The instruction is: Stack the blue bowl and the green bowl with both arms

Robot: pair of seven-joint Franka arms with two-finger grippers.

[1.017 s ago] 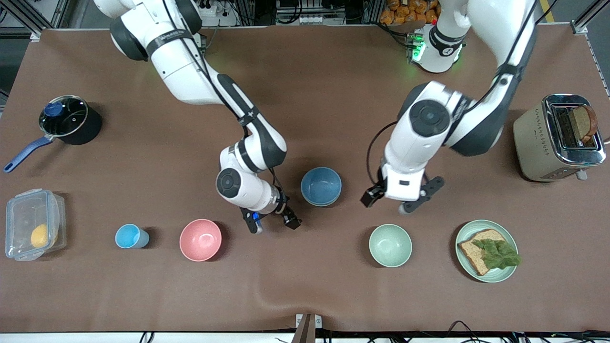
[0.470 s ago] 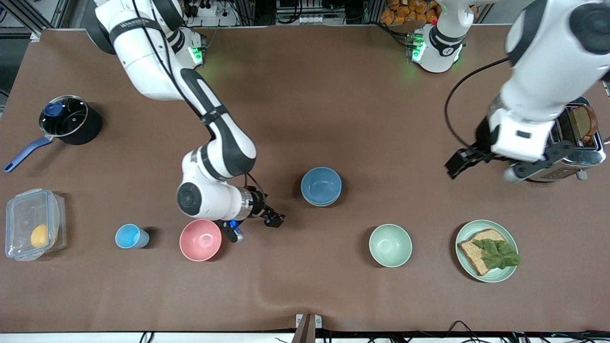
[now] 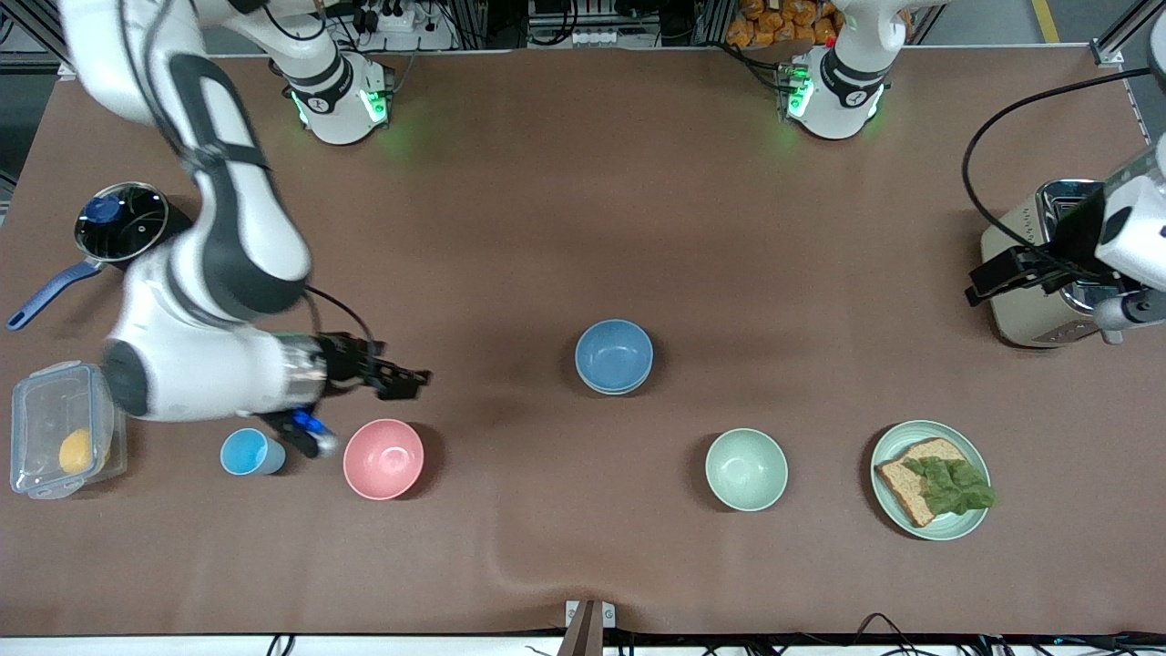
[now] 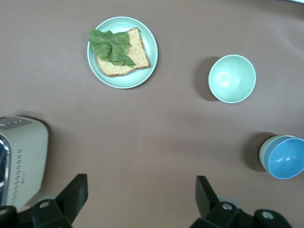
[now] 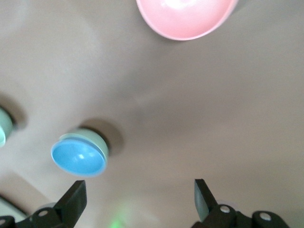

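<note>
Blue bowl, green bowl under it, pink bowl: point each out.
blue bowl (image 3: 613, 353), front view, inside bottom.
green bowl (image 4: 262, 153), left wrist view, outer wall showing beneath the blue rim.
pink bowl (image 3: 383, 458), front view, inside bottom.

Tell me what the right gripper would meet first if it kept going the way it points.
Likely bare table: the open right gripper aims between the pink bowl and the blue bowl, nested in the green bowl.

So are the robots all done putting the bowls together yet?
It looks done: the blue bowl sits inside the green bowl in the middle of the table. Nothing is in hand. The right gripper is open above the table near the pink bowl, and the left gripper is open by the toaster. Nothing looks left to stack.
</note>
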